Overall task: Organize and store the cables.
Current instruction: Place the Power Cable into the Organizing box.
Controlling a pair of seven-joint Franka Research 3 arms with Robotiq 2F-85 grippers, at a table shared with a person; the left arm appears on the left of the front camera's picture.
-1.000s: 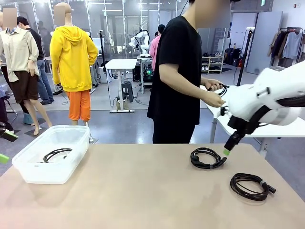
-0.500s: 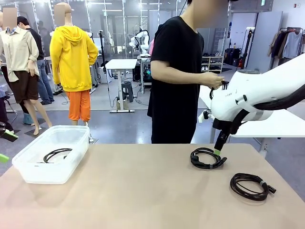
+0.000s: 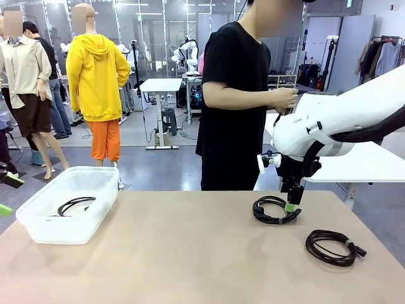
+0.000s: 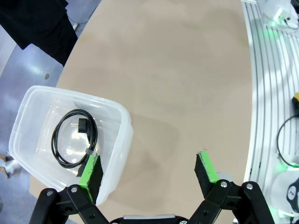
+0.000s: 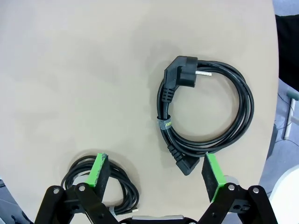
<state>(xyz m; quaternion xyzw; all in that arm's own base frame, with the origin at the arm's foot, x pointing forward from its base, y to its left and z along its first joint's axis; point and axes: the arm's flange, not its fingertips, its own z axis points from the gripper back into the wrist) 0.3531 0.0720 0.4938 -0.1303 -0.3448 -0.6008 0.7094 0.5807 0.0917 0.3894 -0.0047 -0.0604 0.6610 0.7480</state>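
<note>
Right wrist view reveals the cable plug (image 5: 180, 77) beyond spread right fingers (image 5: 99, 171); left fingers (image 4: 90, 169) gape empty.

Front camera low, facing across table (image 3: 190, 253) toward person (image 3: 234, 95); wrist cameras look down, nearer; cables (image 3: 274, 210) shared front/right wrist.

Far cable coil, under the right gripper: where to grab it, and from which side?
Probably at the tie on the far cable coil, where the loops are bound into one narrow bundle. The coil lies flat on the table, so come straight down with the open right gripper, its jaws astride the bundle, across its run. Avoid the angled plug; it looks bulky and uneven.
</note>
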